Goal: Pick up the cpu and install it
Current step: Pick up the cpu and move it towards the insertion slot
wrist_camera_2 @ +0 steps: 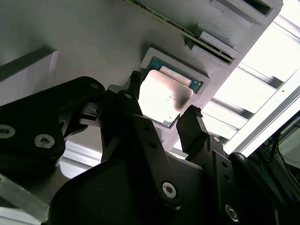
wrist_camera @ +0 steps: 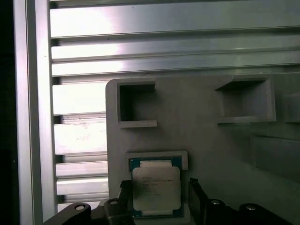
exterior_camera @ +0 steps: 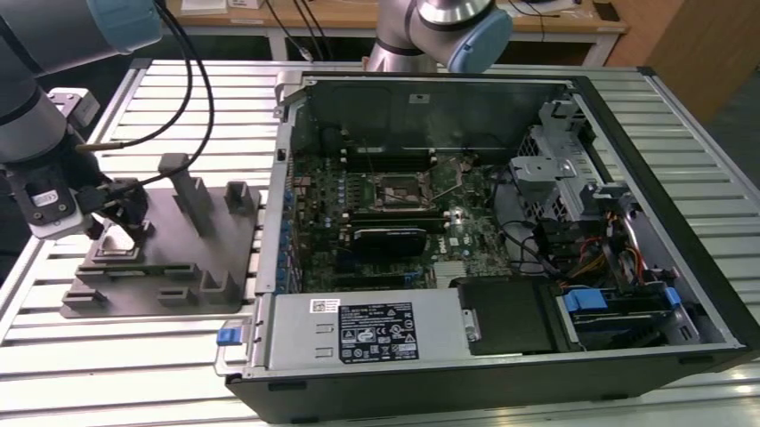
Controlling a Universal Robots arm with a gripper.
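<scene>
Gripper [exterior_camera: 114, 233] over the cpu [wrist_camera: 156, 187] on the grey tray [exterior_camera: 178, 267], middle left of the exterior view.
In both wrist views its jaws stand apart, a black finger [wrist_camera: 194, 199] on each side of the cpu, which lies flat in its recess. The open computer case [exterior_camera: 475, 391] fills the centre and right.
</scene>
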